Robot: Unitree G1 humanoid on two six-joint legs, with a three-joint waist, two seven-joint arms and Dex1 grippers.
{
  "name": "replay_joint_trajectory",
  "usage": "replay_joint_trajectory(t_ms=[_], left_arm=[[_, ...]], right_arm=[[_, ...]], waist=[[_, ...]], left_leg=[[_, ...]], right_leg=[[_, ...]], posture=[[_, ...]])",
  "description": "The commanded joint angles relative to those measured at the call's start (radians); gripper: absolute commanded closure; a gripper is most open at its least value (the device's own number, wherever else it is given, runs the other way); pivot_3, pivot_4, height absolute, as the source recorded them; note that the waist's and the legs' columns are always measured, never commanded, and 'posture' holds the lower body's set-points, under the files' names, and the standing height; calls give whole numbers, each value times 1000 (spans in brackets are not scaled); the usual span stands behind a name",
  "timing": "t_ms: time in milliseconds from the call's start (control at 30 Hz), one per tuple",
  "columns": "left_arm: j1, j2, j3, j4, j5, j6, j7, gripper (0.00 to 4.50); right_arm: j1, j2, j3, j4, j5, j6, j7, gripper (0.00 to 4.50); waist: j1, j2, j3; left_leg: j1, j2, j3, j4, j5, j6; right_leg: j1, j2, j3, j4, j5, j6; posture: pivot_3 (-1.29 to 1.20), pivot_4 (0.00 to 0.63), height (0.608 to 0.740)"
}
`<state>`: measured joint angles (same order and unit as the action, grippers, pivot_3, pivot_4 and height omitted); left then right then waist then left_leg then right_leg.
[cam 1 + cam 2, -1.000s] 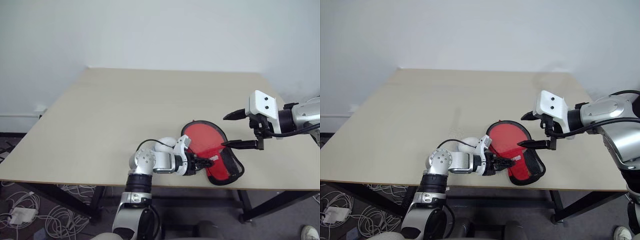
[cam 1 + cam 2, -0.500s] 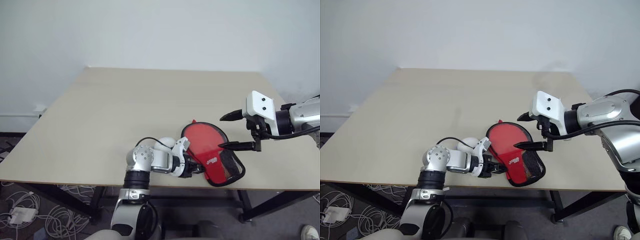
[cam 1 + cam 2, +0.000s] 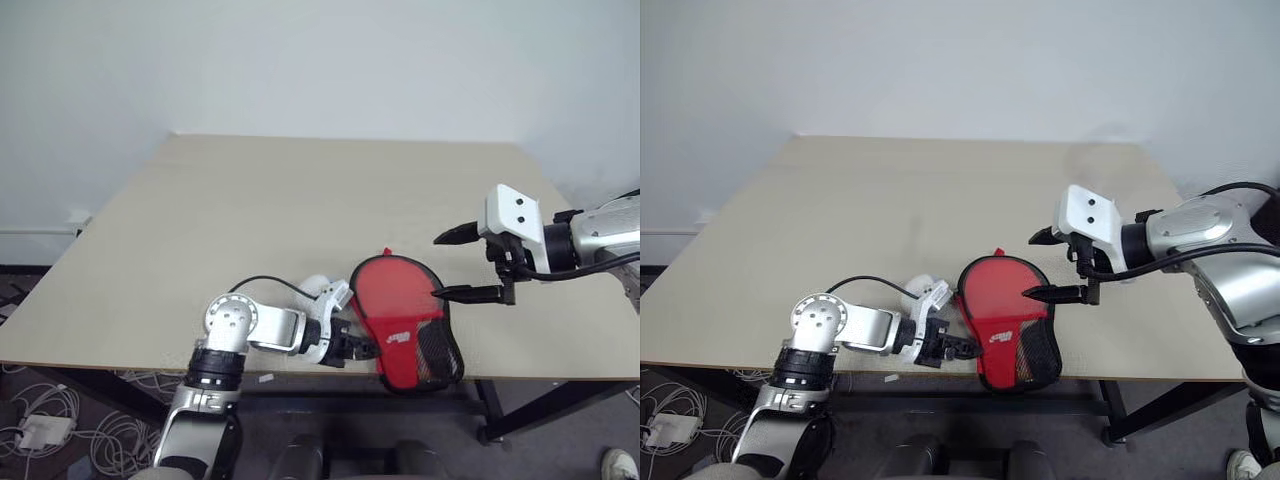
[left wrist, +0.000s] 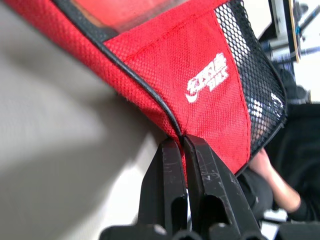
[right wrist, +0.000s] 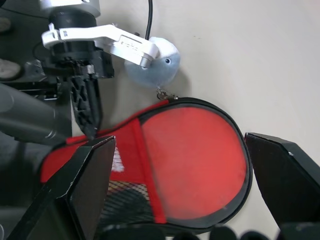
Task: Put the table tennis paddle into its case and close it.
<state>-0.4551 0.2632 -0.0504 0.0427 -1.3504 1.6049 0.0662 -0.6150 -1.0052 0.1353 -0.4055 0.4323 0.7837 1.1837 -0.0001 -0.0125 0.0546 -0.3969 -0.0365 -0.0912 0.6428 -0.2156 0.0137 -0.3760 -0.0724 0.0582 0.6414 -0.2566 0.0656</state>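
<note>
The left gripper (image 4: 182, 150) pinches the black-trimmed edge of the red fabric paddle-shaped case (image 3: 400, 320) on the beige table (image 3: 250, 220), while the right gripper (image 3: 452, 265) hovers spread above it.

Even, diffuse room light, no glare; soft shadows on the table (image 3: 200, 230) (near foreground blurs in both wrist views).

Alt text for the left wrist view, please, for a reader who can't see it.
The left gripper has its two black fingers shut on the black-trimmed edge of the red case, near its white logo and black mesh panel. The case lies on the tan table.
</note>
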Motion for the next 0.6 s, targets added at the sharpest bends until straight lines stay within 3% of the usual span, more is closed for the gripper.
replay_joint_trajectory(t_ms=[33, 333, 533, 600], left_arm=[[27, 21, -31, -63, -174, 10, 79, 4460], [33, 115, -134, -86, -412, -98, 257, 4460], [18, 171, -193, -133, -390, -135, 242, 4460], [15, 188, -202, -135, -388, -144, 233, 4034]], right_arm=[[-27, 3, -15, -6, 7, -15, 3, 0], [-31, 12, -6, -6, 5, -18, 4, 0], [-35, 14, -4, -5, 4, -17, 4, 0], [-34, 13, -5, -7, 5, -16, 3, 0]], waist=[[0, 0, 0], [4, 0, 0], [4, 0, 0], [4, 0, 0]], left_leg=[[0, 1, 0, 0, 0, 0], [0, -1, 0, 0, 0, 0], [0, -1, 1, 0, 0, 0], [0, -2, 1, 0, 0, 0]], right_leg=[[0, 0, 0, 0, 1, -1], [0, 0, 0, 0, -1, -4], [0, 0, 0, 0, -1, -4], [0, 0, 0, 0, -1, -4]], posture=[[0, 0, 734], [0, 0, 734], [0, 0, 734], [0, 0, 734]])
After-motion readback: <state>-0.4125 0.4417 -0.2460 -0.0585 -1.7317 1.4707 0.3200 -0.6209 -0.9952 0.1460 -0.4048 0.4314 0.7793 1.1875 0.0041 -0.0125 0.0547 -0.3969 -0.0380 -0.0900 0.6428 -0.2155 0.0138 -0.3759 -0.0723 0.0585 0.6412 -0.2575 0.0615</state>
